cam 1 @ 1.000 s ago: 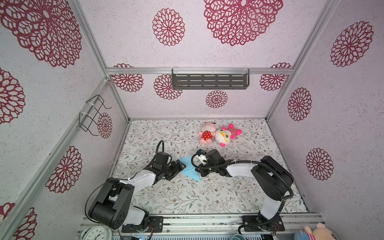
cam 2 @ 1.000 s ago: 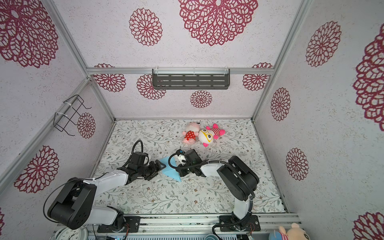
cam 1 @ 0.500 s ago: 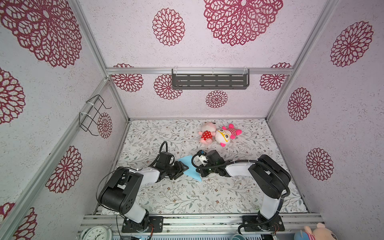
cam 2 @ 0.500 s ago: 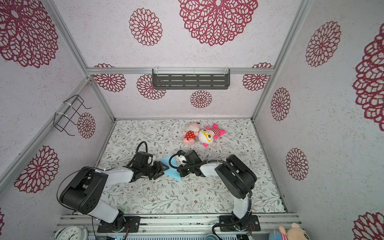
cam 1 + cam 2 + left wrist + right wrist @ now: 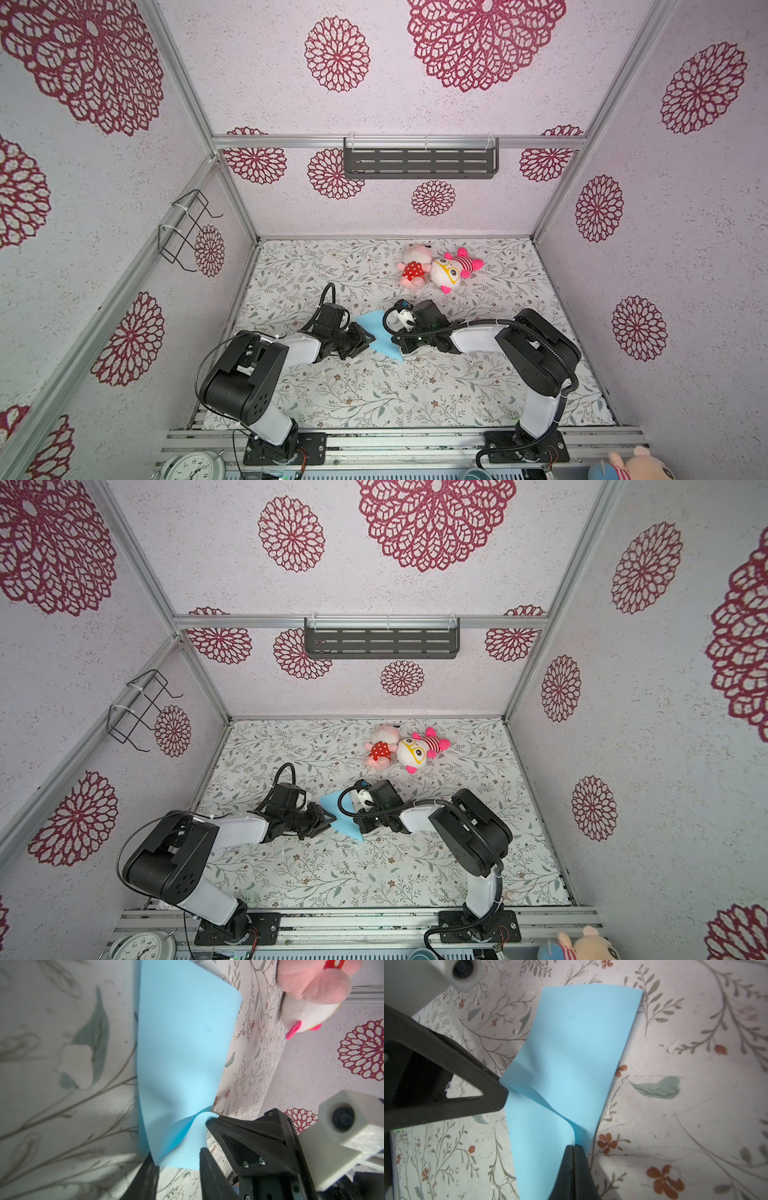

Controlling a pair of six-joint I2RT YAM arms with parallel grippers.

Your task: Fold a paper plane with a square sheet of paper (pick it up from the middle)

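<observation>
Right wrist view: right jaws clenched on one edge of blue paper (image 5: 571, 1053), buckled over the surface (image 5: 695, 1095) near its middle; left jaws apart, straddling another edge; prob. fold step in hand, next needs left pinch w/o tearing or slipping.

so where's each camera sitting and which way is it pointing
Both top views: high above the front edge, looking down toward the back wall; left arm, right arm, blue paper, plush toys, table.
Left wrist: on the left arm, looking along the left end effector, fingers apart around the paper's edge; right end effector pinches it.
Right wrist: on the right arm, looking along its shut end effector down the paper; a left end effector finger shows.
Shared: both wrist views show the paper from opposite sides.
</observation>
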